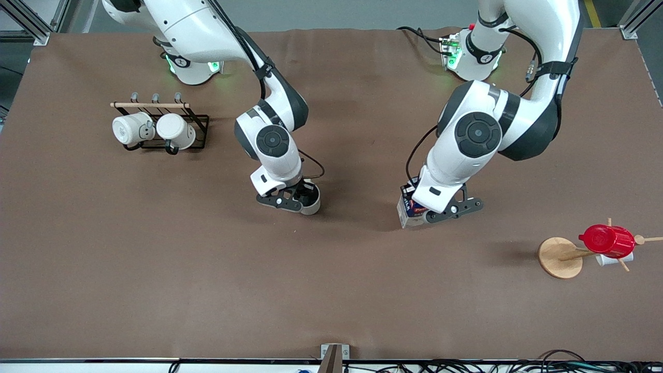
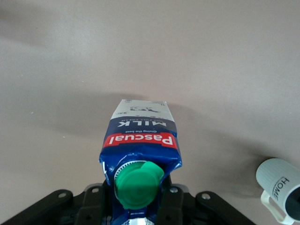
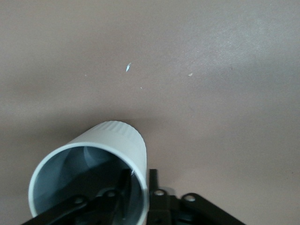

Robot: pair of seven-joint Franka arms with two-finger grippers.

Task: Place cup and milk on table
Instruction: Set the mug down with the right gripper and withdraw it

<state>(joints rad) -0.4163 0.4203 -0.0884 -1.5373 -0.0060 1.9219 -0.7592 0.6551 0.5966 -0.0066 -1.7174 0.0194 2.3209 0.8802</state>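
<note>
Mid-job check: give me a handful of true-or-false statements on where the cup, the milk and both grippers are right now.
1. The left gripper is shut on the milk. True.
2. The cup hangs on the black rack. False: it is in the right gripper, one finger inside its rim, low over the table.
3. The milk carton's cap is red. False: it is green.
4. Two white mugs hang on the black rack. True.
5. The red cup lies flat on the table. False: it sits on a wooden stand toward the left arm's end.
</note>
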